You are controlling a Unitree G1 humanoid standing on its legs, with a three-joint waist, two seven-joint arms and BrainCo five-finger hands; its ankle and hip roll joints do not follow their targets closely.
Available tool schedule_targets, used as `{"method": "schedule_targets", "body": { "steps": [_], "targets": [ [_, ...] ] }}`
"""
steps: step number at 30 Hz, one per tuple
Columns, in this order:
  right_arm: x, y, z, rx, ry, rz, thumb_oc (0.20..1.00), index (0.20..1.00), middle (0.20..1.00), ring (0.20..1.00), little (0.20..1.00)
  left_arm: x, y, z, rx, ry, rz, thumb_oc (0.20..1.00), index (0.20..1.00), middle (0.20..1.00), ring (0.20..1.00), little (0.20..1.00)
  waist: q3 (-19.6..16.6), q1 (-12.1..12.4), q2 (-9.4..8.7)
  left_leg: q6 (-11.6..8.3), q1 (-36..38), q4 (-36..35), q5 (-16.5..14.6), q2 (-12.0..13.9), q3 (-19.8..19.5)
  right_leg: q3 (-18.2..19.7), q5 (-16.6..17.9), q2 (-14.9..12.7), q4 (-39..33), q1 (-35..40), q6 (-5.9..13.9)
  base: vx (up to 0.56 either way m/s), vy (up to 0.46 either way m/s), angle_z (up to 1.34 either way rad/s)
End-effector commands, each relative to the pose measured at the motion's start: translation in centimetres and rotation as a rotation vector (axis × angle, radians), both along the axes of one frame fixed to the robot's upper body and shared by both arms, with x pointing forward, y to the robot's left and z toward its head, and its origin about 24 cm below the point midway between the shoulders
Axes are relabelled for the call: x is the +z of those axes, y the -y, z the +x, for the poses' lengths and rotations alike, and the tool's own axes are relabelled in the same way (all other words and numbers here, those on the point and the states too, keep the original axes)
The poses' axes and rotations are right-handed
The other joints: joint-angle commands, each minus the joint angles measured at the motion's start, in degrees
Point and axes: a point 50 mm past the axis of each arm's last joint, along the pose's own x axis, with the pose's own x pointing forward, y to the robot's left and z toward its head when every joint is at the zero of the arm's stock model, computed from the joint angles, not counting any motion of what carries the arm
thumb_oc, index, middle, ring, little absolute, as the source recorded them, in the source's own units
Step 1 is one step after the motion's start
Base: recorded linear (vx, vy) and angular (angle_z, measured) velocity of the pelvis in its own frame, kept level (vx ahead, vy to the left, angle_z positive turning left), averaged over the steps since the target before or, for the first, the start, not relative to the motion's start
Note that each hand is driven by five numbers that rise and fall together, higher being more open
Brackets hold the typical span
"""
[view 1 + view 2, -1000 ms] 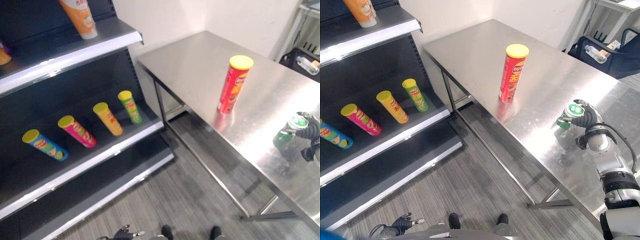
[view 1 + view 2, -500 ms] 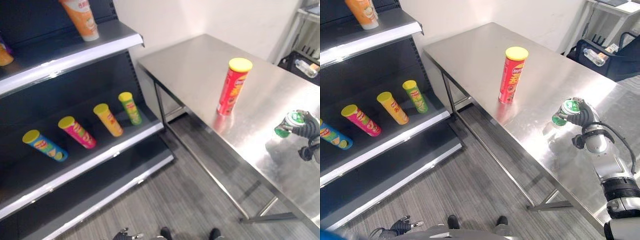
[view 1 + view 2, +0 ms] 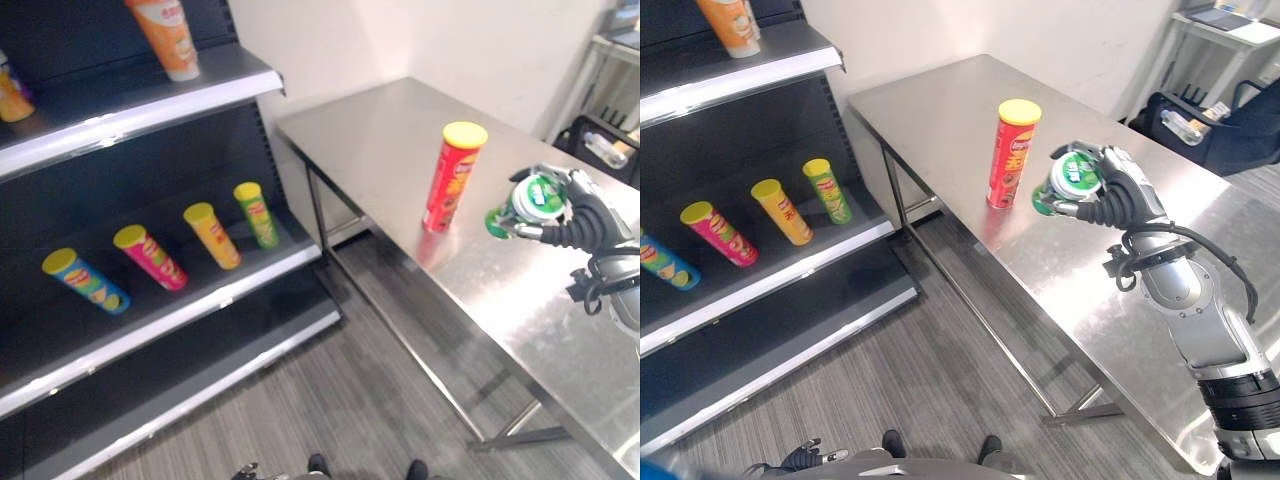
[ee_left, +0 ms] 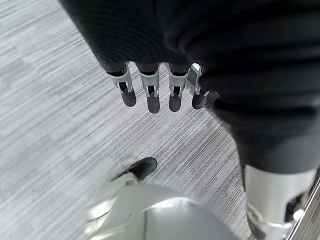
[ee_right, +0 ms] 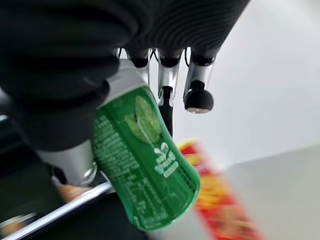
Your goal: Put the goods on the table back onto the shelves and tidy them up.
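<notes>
**Green can in my right hand, off the table, shelf still to reach**

The green can is lifted clear of the steel table, lying tilted in my right hand with its pale lid end tucked in by the palm. In the right wrist view I see the fingers curled over the can's side and the thumb side pressed against it, so the grip wraps the body rather than pinching the rim. It is a slim cylinder with a glossy green wrap and a leaf print; smooth sides like that could slide in the fingers, I judge, if I swing the arm fast.

Just beyond my fingertips stands the red tube with its yellow lid, upright on the table, near the can but apart from it. It is the other item left to shelve.

I read this as the carry step: the pick is done, the placing is not. Next I need to turn toward the shelf unit well off from the hand and bring the can across the gap over the floor. The middle shelf already holds four tubes standing in a row, and an orange tube stands on the upper shelf.

My left hand hangs low over the grey floor, fingers straight and holding nothing.
</notes>
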Motion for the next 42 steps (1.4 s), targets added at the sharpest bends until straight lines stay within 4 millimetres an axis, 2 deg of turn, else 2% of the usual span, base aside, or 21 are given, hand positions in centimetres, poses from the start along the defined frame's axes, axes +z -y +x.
{"method": "schedule_targets", "body": {
  "steps": [1, 5, 7, 8, 9, 11, 13, 15, 20, 23, 26, 27, 28, 29, 31, 33, 34, 35, 36, 39, 42],
  "targets": [
    [3.1, -1.4, -0.9, 0.127, 0.115, 0.002, 0.200, 0.200, 0.200, 0.200, 0.200, 0.6, -0.1, 2.7, -0.046, 0.064, 0.016, 1.000, 1.000, 1.000, 1.000, 1.000, 1.46, 1.36, -1.54, -6.02, -3.80, 7.68, 5.16, 6.67, 1.25, 1.34, -6.45, 0.03, 1.58, 2.79, 1.24, -0.02, -0.038, 0.65],
    [4.0, -1.7, -1.0, 0.126, 0.156, -0.010, 0.200, 0.200, 0.200, 0.200, 0.200, 0.6, 0.4, 3.0, -0.033, 0.088, 0.002, 1.000, 1.000, 1.000, 1.000, 1.000, 1.39, 0.59, -1.32, -7.61, -3.71, 6.64, 8.64, 12.98, 8.08, -2.54, -7.13, -1.22, 1.82, 3.25, 2.01, 0.02, 0.051, 0.57],
    [4.1, -1.8, -1.0, 0.130, 0.165, -0.010, 0.200, 0.200, 0.200, 0.200, 0.200, 0.6, 0.4, 2.9, -0.027, 0.087, 0.003, 1.000, 1.000, 1.000, 1.000, 1.000, 1.07, 0.19, -1.18, -8.09, -2.56, 4.54, 9.90, 14.02, 10.08, -3.52, -7.16, -1.65, 1.96, 3.26, 2.42, 0.03, 0.100, 0.47],
    [4.3, -1.7, -1.1, 0.130, 0.172, -0.011, 0.200, 0.200, 0.200, 0.200, 0.200, 0.6, 0.2, 2.9, -0.027, 0.088, 0.010, 1.000, 1.000, 1.000, 1.000, 1.000, 0.39, -0.51, -0.74, -8.38, -1.28, 2.92, 10.99, 16.15, 13.93, -5.50, -6.98, -2.35, 2.20, 3.07, 2.72, 0.02, 0.088, 0.31],
    [4.3, -1.7, -1.1, 0.130, 0.171, -0.011, 0.200, 0.200, 0.200, 0.200, 0.200, 0.6, 0.3, 2.9, -0.027, 0.087, 0.009, 1.000, 1.000, 1.000, 1.000, 1.000, 0.38, -0.45, -0.73, -8.38, -1.05, 2.60, 11.15, 16.06, 14.08, -5.45, -7.00, -2.38, 2.27, 3.08, 2.74, 0.05, 0.155, 0.50],
    [4.5, -1.2, -1.3, 0.104, 0.177, -0.026, 0.200, 0.200, 0.200, 0.200, 0.200, 0.4, 0.3, 2.2, -0.027, 0.065, 0.009, 1.000, 1.000, 1.000, 1.000, 1.000, -1.21, -1.49, 0.59, -8.65, 0.99, 0.46, 11.52, 16.92, 18.42, -7.89, -6.87, -3.26, 2.87, 3.42, 3.14, 0.08, 0.181, 0.62],
    [4.6, -1.2, -1.4, 0.096, 0.182, -0.038, 0.200, 0.200, 0.200, 0.200, 0.200, 0.3, 0.4, 2.0, -0.031, 0.054, 0.009, 1.000, 1.000, 1.000, 1.000, 1.000, -1.62, -1.63, 0.87, -8.56, 1.03, -0.29, 11.09, 16.71, 19.36, -8.53, -6.92, -3.85, 3.37, 3.56, 3.37, 0.13, 0.234, 0.50],
    [4.4, -1.2, -1.2, 0.089, 0.179, -0.028, 0.200, 0.200, 0.200, 0.200, 0.200, 0.3, 0.5, 2.1, -0.043, 0.053, 0.011, 1.000, 1.000, 1.000, 1.000, 1.000, -2.03, -0.67, 0.62, -7.81, -0.98, 1.97, 8.59, 14.23, 18.74, -10.09, -6.81, -7.34, 4.83, 5.23, 3.95, 0.20, 0.321, 1.09],
    [4.4, -1.3, -1.0, 0.088, 0.179, -0.027, 0.200, 0.200, 0.200, 0.200, 0.200, 0.4, 0.5, 2.3, -0.048, 0.059, 0.012, 1.000, 1.000, 1.000, 1.000, 1.000, -2.05, -0.62, 0.22, -7.16, -1.60, 2.84, 7.54, 13.21, 18.47, -10.55, -6.83, -8.65, 5.35, 5.63, 4.33, 0.06, 0.110, 0.49],
    [4.1, -1.6, 0.0, 0.059, 0.176, -0.043, 0.200, 0.200, 0.200, 0.200, 0.200, 0.9, 0.2, 4.0, -0.088, 0.097, 0.032, 1.000, 1.000, 1.000, 1.000, 1.000, -2.62, 0.61, -0.65, -2.94, -2.05, 2.29, 2.96, 6.18, 17.53, -13.03, -5.75, -16.86, 15.19, 4.30, 5.92, 0.21, 0.454, 0.09],
    [4.4, -2.3, 0.2, 0.072, 0.187, -0.064, 0.200, 0.200, 0.200, 0.200, 0.200, 1.3, -0.2, 4.7, -0.103, 0.114, 0.046, 1.000, 1.000, 1.000, 1.000, 1.000, -1.84, -0.24, -1.25, -0.01, -0.41, -0.19, 0.58, 1.31, 15.96, -10.90, -1.89, -22.12, 26.26, -0.18, 6.44, 0.12, 0.296, 0.60],
    [4.6, -2.7, 0.2, 0.086, 0.198, -0.077, 0.200, 0.200, 0.200, 0.200, 0.200, 1.6, -0.6, 5.3, -0.120, 0.127, 0.061, 1.000, 1.000, 1.000, 1.000, 1.000, -1.07, -1.25, -1.53, 1.05, 0.00, -1.60, -0.06, -0.37, 14.50, -6.46, -1.36, -21.59, 30.15, -3.90, 6.70, 0.06, 0.153, 0.71],
    [4.7, -2.8, 0.2, 0.087, 0.199, -0.077, 0.200, 0.200, 0.200, 0.200, 0.200, 1.6, -0.6, 5.3, -0.118, 0.128, 0.060, 1.000, 1.000, 1.000, 1.000, 1.000, -1.14, -1.18, -1.55, 1.10, -0.07, -1.76, -0.01, -0.44, 14.65, -6.14, -1.55, -21.72, 30.63, -4.40, 6.67, 0.06, 0.063, 0.64],
    [5.4, -3.3, -0.1, 0.108, 0.219, -0.121, 0.200, 0.200, 0.200, 0.200, 0.200, 1.9, -0.7, 5.9, -0.126, 0.147, 0.062, 1.000, 1.000, 1.000, 1.000, 1.000, -0.73, -1.86, -1.55, 1.07, 0.43, -3.28, 0.03, -1.11, 13.17, -0.04, -4.70, -17.81, 27.19, -8.02, 6.28, 0.05, -0.036, 0.44],
    [5.9, -3.8, -0.1, 0.131, 0.234, -0.137, 0.200, 0.200, 0.200, 0.200, 0.200, 1.9, -0.6, 6.1, -0.130, 0.151, 0.058, 1.000, 1.000, 1.000, 1.000, 1.000, -0.73, -1.95, -1.10, 0.76, 0.74, -4.01, 0.17, -1.09, 12.76, 1.57, -5.21, -15.92, 23.34, -8.19, 6.12, 0.07, -0.062, 0.32],
    [7.5, -5.1, -0.6, 0.208, 0.265, -0.161, 0.200, 0.200, 0.200, 0.200, 0.200, 1.9, -0.5, 6.3, -0.158, 0.148, 0.058, 1.000, 1.000, 1.000, 1.000, 1.000, -0.56, -2.93, -1.28, 0.45, 1.53, -4.67, -0.86, -2.15, 10.25, 7.90, -2.59, -11.81, 12.48, -10.48, 7.26, 0.09, -0.081, 0.41],
    [7.5, -5.2, -0.5, 0.209, 0.265, -0.161, 0.200, 0.200, 0.200, 0.200, 0.200, 1.9, -0.5, 6.3, -0.157, 0.149, 0.057, 1.000, 1.000, 1.000, 1.000, 1.000, -0.53, -2.98, -1.23, 0.44, 1.55, -4.67, -0.86, -2.13, 10.25, 7.90, -2.53, -11.78, 12.40, -10.43, 7.26, 0.04, -0.092, 0.49],
    [8.2, -5.7, -0.6, 0.230, 0.275, -0.191, 0.200, 0.200, 0.200, 0.200, 0.200, 2.0, -0.4, 6.6, -0.178, 0.149, 0.056, 1.000, 1.000, 1.000, 1.000, 1.000, 0.03, -3.79, -1.55, 0.79, 1.90, -4.79, -0.58, -2.44, 9.42, 13.45, 0.70, -9.32, 8.56, -13.91, 7.84, 0.03, -0.105, 0.66],
    [8.4, -6.1, -0.6, 0.239, 0.278, -0.214, 0.200, 0.200, 0.200, 0.200, 0.200, 2.0, -0.5, 6.6, -0.183, 0.145, 0.059, 1.000, 1.000, 1.000, 1.000, 1.000, 0.13, -3.95, -1.71, 0.62, 2.29, -4.82, -0.83, -2.42, 8.75, 15.81, 1.70, -8.59, 7.38, -15.09, 8.18, 0.05, -0.146, 0.51],
    [9.1, -6.6, -0.5, 0.247, 0.292, -0.269, 0.200, 0.200, 0.200, 0.200, 0.200, 1.9, -0.5, 6.4, -0.196, 0.134, 0.061, 1.000, 1.000, 1.000, 1.000, 1.000, -0.19, -3.94, -2.36, 0.45, 2.44, -4.37, -1.02, -2.77, 6.69, 18.07, 3.07, -8.22, 6.10, -15.49, 8.33, 0.06, -0.108, 0.58],
    [9.7, -6.7, -0.6, 0.239, 0.304, -0.295, 0.200, 0.200, 0.200, 0.200, 0.200, 1.8, -0.5, 6.2, -0.204, 0.124, 0.060, 1.000, 1.000, 1.000, 1.000, 1.000, -0.86, -3.48, -2.85, 0.31, 2.63, -3.43, -1.74, -2.87, 5.16, 17.20, 2.74, -8.15, 5.40, -13.40, 7.75, 0.05, -0.110, 0.42]
  ]
}}
